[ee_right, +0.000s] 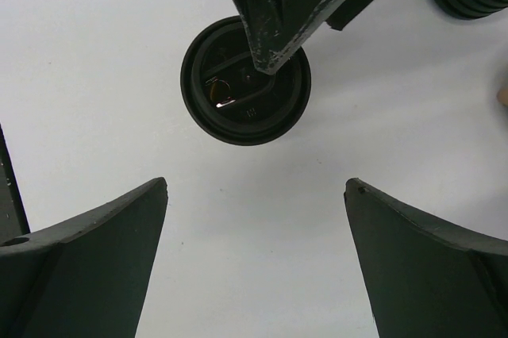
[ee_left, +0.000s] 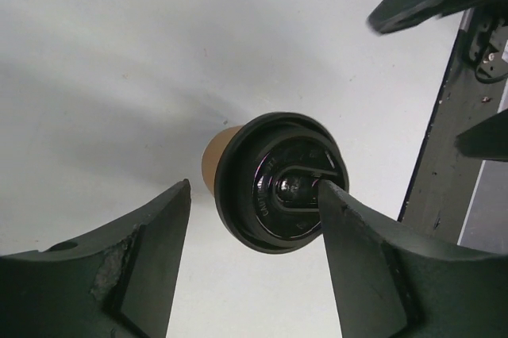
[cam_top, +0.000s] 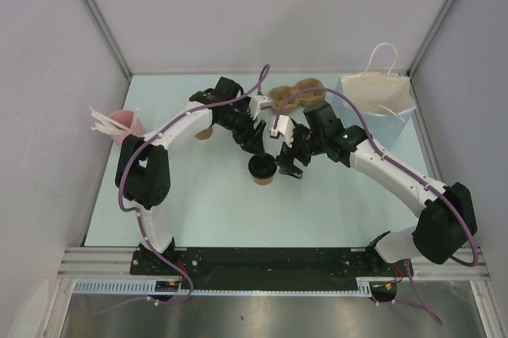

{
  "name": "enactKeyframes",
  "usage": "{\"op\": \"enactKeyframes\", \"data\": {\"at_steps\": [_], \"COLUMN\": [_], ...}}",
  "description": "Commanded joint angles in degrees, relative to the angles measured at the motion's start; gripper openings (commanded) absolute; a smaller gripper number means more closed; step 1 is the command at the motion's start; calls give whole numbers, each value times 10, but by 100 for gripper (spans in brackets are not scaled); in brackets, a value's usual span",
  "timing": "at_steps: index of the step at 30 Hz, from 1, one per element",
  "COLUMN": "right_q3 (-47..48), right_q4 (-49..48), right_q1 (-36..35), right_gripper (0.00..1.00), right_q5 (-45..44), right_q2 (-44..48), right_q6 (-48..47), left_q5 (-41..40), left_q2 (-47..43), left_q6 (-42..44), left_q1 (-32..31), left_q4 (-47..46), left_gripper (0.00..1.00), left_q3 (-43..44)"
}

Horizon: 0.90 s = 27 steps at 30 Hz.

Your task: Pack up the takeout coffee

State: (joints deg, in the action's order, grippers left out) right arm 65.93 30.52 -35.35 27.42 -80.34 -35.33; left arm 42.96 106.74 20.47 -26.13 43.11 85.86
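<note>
The takeout coffee (cam_top: pixel 263 169) is a small tan paper cup with a black lid, standing mid-table. In the left wrist view its lid (ee_left: pixel 282 183) faces the camera, with the tan wall showing at its left. My left gripper (cam_top: pixel 256 144) hovers just over it, open. One finger (ee_left: pixel 365 251) overlaps the lid's right edge in that view, and the other finger (ee_left: pixel 151 259) stands apart from the cup. My right gripper (cam_top: pixel 287 165) is open just right of the cup with nothing between its fingers. In the right wrist view the lid (ee_right: pixel 246 92) lies ahead of that gripper (ee_right: pixel 258 187).
A brown cup carrier (cam_top: pixel 298 96) and a white paper bag (cam_top: pixel 377 94) sit at the back right. At the left edge is a pink cup of white stirrers (cam_top: pixel 119 124). Tan cups (cam_top: pixel 205 133) show under the left arm. The table (cam_top: pixel 206 211) is pale blue.
</note>
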Motion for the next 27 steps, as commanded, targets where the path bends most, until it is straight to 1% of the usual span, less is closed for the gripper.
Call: {"op": "enactKeyframes", "data": {"at_steps": [1,4,7,8,10,12,13,16,18,22,23,26,27], "right_q3": [5,2,-4,-5,-5,-4,-4,2,8,23,30,51,56], "right_q4": [-11,-4,-2,-2,-4,-10,-13,-11,-10,-20,-21,-10,-3], "right_q1": [-2,-9,-18,-24,-32,-45,-52,-77,-84,-75,-72,-58,-55], "right_gripper": [98,98,97,97,97,97,97,98,100,100,99,91,86], "right_q5": [13,17,10,4,-3,-16,-20,-43,-49,-35,-18,39,52], "right_q2": [-8,-4,7,9,12,13,15,14,10,-25,-33,-65,-71], "right_q6": [4,-8,-19,-22,-28,-35,-40,-63,-74,-87,-89,-104,-108], "left_q5": [43,42,36,38,45,45,44,29,16,-5,-9,-22,-22], "left_q2": [-2,-14,-41,-62,-85,-129,-145,-207,-251,-322,-335,-371,-377], "left_q6": [16,19,20,20,24,29,30,38,47,64,69,70,70], "left_q1": [-1,2,15,27,43,68,85,120,136,175,180,194,198], "left_q4": [46,65,79,79,85,81,72,60,56,38,30,12,7], "left_gripper": [71,73,79,84,89,98,100,100,100,100,100,100,100], "left_q3": [68,99,110,104,92,63,49,-14,-39,-117,-130,-172,-180]}}
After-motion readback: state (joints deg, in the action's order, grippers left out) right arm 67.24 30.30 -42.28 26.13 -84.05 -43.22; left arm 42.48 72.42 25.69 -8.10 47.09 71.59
